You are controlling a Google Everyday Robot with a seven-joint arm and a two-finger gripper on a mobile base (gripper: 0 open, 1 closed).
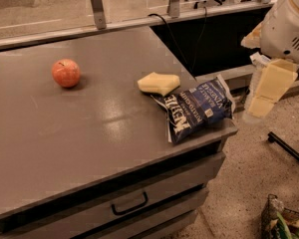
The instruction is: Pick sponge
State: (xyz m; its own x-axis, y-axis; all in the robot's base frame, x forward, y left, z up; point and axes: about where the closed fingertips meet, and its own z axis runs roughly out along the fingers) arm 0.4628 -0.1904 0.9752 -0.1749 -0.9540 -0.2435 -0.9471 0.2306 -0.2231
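Because the small, pale yellow, soft sponge [159, 82] is lying near the right-hand edge of the flat grey desk [89, 133], with one end touching or just overlapping the crinkled blue foil chip bag [198, 109], a grasp could be spoiled by that bag. If the descent is made too far toward the bag side, foil could be caught together with the sponge. The bag lies right at the desk's corner and could also be nudged off onto the floor. A soft block may be squashed and squeezed out sideways if it is pinched off-centre or only at its thin curved rim, and a push instead of a pinch would slide it across the smooth top. The round orange-red fruit [66, 72] is set well apart on the left and is judged no obstacle. The robot's pale yellow-faced gripper [267, 91] is held off to the right, beyond the desk edge and clear of everything on it, hanging downward below the white arm housing [289, 24]. It is spread fully open. A reach leftward over the bag is judged necessary before anything can be grasped.
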